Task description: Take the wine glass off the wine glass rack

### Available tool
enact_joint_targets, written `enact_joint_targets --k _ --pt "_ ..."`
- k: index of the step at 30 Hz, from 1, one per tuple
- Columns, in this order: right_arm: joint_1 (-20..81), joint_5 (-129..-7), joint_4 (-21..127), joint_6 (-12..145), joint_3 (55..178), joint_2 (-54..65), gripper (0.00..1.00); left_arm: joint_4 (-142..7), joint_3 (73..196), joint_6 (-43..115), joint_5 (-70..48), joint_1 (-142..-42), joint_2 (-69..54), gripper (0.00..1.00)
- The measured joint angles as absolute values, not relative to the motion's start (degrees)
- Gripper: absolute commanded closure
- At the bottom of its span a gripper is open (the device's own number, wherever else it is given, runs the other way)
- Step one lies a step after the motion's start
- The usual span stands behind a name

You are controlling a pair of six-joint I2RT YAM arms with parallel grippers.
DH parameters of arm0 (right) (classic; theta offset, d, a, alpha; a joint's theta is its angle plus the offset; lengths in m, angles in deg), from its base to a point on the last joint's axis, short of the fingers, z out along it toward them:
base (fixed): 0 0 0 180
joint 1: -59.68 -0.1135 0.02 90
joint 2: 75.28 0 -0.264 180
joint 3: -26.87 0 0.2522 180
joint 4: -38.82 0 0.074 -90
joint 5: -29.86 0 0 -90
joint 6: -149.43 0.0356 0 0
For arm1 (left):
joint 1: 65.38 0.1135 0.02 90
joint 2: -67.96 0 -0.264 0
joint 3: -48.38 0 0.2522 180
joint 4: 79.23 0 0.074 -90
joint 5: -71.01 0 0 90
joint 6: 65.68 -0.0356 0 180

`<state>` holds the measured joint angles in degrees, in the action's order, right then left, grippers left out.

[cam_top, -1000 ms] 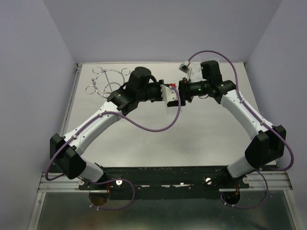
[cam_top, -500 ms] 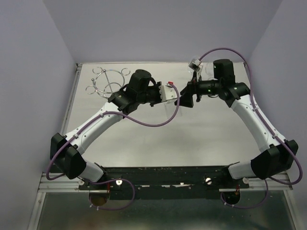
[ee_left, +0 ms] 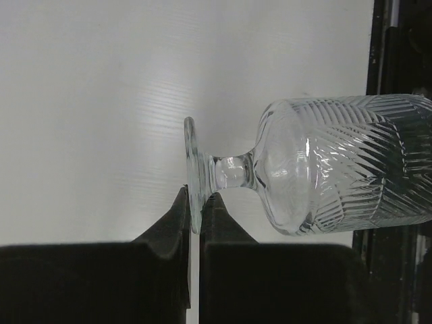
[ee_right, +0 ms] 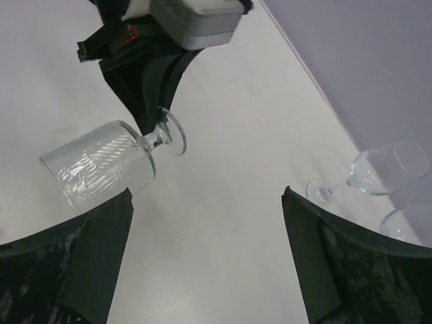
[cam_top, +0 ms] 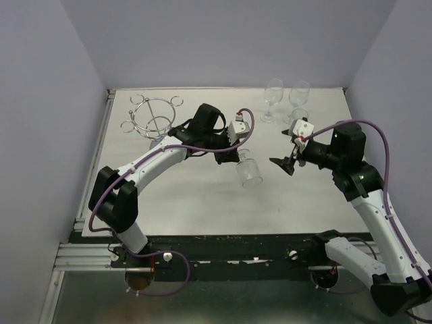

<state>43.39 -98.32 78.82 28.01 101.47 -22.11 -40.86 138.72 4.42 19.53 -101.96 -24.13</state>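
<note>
Right gripper has backed toward the right edge, spread wide, empty; left gripper pinches the foot of the wine glass over mid-table, off the far-left-corner wine glass rack. Light, slick, brittle; the stem looks safer

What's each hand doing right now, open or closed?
Left hand: closed on the wine glass, pinching its foot.
Right hand: open, holding nothing.

wine glass in left gripper
</note>
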Motion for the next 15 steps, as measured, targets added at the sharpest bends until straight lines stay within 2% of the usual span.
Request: enact_joint_targets --k 7,10,15 --pt "42.19 -97.62 77.53 17.87 91.99 -29.22 0.05 -40.56 140.97 12.69 28.82 -98.44 -30.54 1.0" --pt "38.73 -96.63 75.74 14.15 88.82 -31.95 0.09 -42.09 140.97 16.36 31.42 -97.13 -31.52 1.0" --pt "31.58 -93.71 70.45 10.2 85.49 -33.0 0.09 -48.51 140.16 25.34 35.86 -96.19 -32.61 1.0"
